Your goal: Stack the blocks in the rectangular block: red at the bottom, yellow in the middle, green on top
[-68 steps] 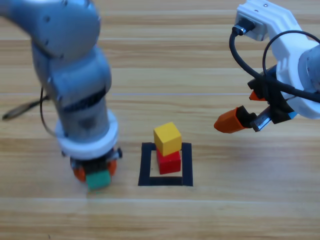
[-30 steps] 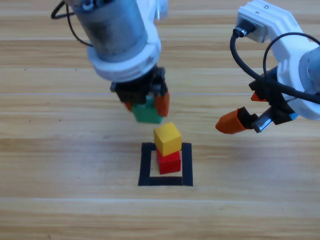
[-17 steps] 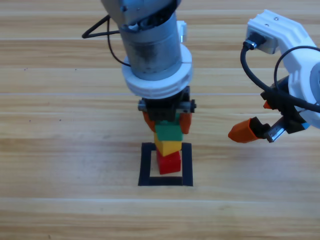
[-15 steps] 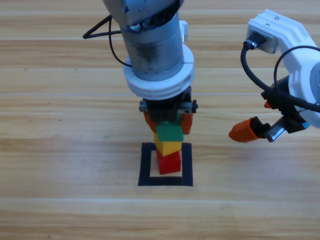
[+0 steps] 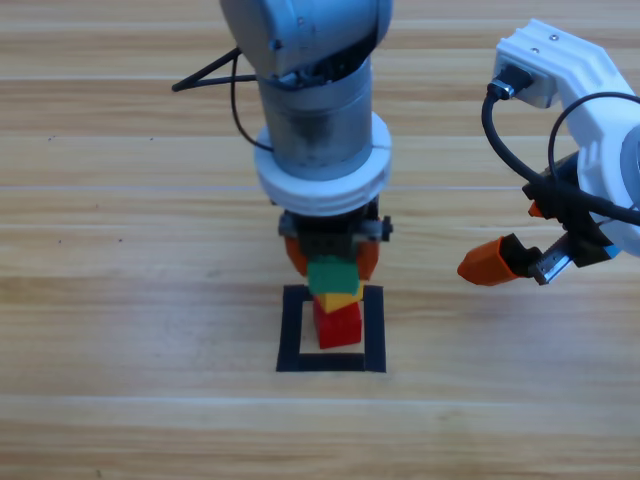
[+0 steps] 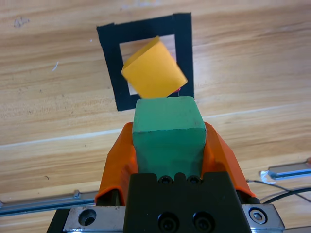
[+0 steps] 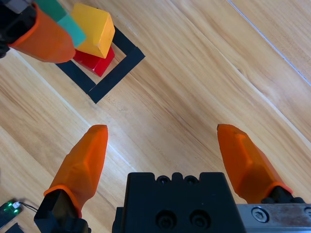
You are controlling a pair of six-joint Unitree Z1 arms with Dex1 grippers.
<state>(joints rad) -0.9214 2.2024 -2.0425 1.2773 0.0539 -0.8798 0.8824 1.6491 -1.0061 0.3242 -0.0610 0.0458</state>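
The red cube [image 5: 339,327] sits inside the black tape frame [image 5: 290,330], and the yellow cube [image 5: 343,295] rests on it, turned a little askew. My left gripper [image 5: 331,262] is shut on the green cube [image 5: 330,274] directly over the yellow one. In the left wrist view the green cube [image 6: 168,135] sits between the orange jaws, with the yellow cube [image 6: 153,74] and the frame [image 6: 108,68] beyond; whether green touches yellow I cannot tell. My right gripper [image 7: 167,150] hangs open to the right of the stack, nothing between its jaws; it sees the yellow cube [image 7: 92,29] and red cube [image 7: 95,60].
The left arm's grey body [image 5: 315,110] rises above the stack and hides the table behind it. A black cable [image 5: 215,72] trails from it toward the upper left. The right arm [image 5: 590,150] holds at the right edge.
The left gripper carried the green cube from the table left of the frame up and across to above the stack, then lowered it over the yellow cube. The right gripper drew slightly right.
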